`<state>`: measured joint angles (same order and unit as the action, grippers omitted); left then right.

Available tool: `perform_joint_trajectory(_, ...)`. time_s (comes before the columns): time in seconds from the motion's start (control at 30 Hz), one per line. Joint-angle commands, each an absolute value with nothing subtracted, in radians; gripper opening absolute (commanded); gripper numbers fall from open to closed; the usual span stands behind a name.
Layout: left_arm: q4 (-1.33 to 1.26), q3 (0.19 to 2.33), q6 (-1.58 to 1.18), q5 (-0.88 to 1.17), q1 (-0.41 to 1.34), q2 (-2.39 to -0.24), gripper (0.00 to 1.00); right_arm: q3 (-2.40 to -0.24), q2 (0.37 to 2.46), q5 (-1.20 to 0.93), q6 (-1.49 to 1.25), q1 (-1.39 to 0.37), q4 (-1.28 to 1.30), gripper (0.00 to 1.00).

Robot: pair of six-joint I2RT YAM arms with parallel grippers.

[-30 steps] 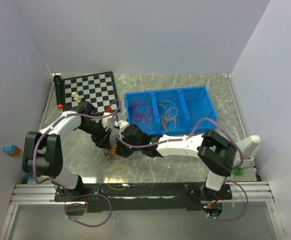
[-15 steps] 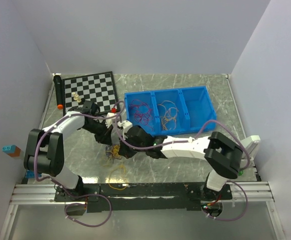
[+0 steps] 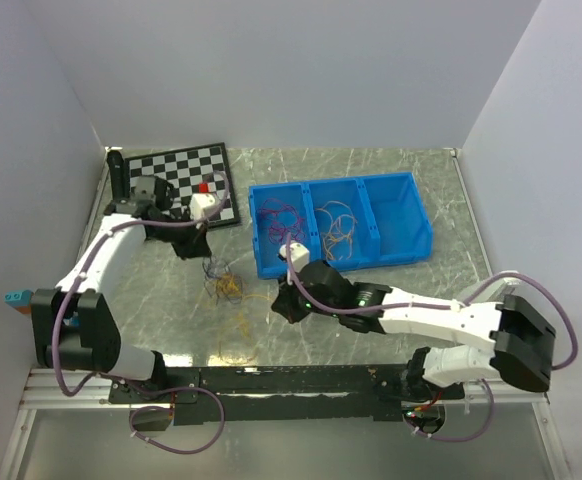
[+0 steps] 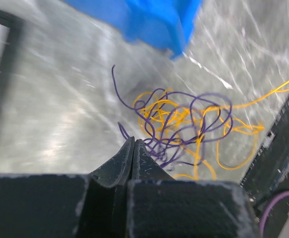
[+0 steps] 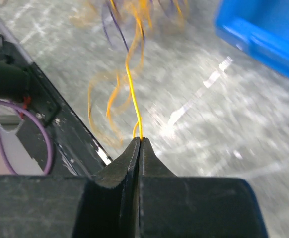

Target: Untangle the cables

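Gripping | left gripper (image 4: 133,141) closed on purple cable (image 4: 113,79); right gripper (image 5: 139,139) closed on yellow cable (image 5: 128,74) | risk: tangle (image 3: 226,288) beside bin (image 3: 333,183) may cinch

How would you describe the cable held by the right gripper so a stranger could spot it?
Find the blue bin; on the table before its left end lies a tangle. The right gripper pinches one yellow-orange cable running from it, unlike the purple strands beside it.
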<state>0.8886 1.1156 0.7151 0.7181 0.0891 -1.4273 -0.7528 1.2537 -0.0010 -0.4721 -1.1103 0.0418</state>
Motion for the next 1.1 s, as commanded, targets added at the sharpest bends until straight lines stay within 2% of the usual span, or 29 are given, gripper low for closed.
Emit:
perform_joint_trajectory(0.0, 0.945, 1.262, 0.672, 0.758, 0.061, -1.327, 0.01, -0.704, 1.132, 0.097, -0.508, -1.112, 0.152, 0.00)
perform_joint_trajectory(0.17, 0.916, 1.413, 0.549, 0.713, 0.046, -1.247, 0.01, -0.646, 1.013, 0.144, -0.577, -1.112, 0.284, 0.00)
perform_joint_trajectory(0.43, 0.776, 1.609, 0.385, 0.509, 0.008, -1.201, 0.01, -0.532, 0.894, 0.199, -0.799, -1.190, 0.452, 0.00)
perform_joint_trajectory(0.6, 0.843, 1.762, 0.400, 0.641, 0.003, -1.223, 0.01, -0.505, 0.920, 0.198, -0.859, -1.272, 0.419, 0.00)
perform_joint_trajectory(0.77, 0.868, 1.810, 0.390, 0.804, 0.003, -1.226, 0.01, -0.609, 0.937, 0.238, -0.779, -1.292, 0.431, 0.01)
perform_joint_trajectory(0.8, 0.873, 1.804, 0.391, 0.807, 0.003, -1.226, 0.01, -0.633, 0.928, 0.250, -0.760, -1.293, 0.440, 0.06)
perform_joint_trajectory(0.9, 0.853, 1.717, 0.377, 0.767, 0.003, -1.218, 0.01, -0.712, 0.908, 0.299, -0.688, -1.292, 0.469, 0.44)
perform_joint_trajectory(0.93, 0.830, 1.674, 0.370, 0.750, 0.003, -1.209, 0.01, -0.742, 0.913, 0.311, -0.660, -1.292, 0.471, 0.53)
perform_joint_trajectory(1.0, 0.776, 1.573, 0.325, 0.713, 0.003, -1.177, 0.02, -0.800, 0.936, 0.330, -0.589, -1.290, 0.457, 0.64)
perform_joint_trajectory(1.07, 0.726, 1.490, 0.276, 0.683, 0.003, -1.158, 0.06, -0.865, 0.997, 0.309, -0.522, -1.260, 0.413, 0.70)
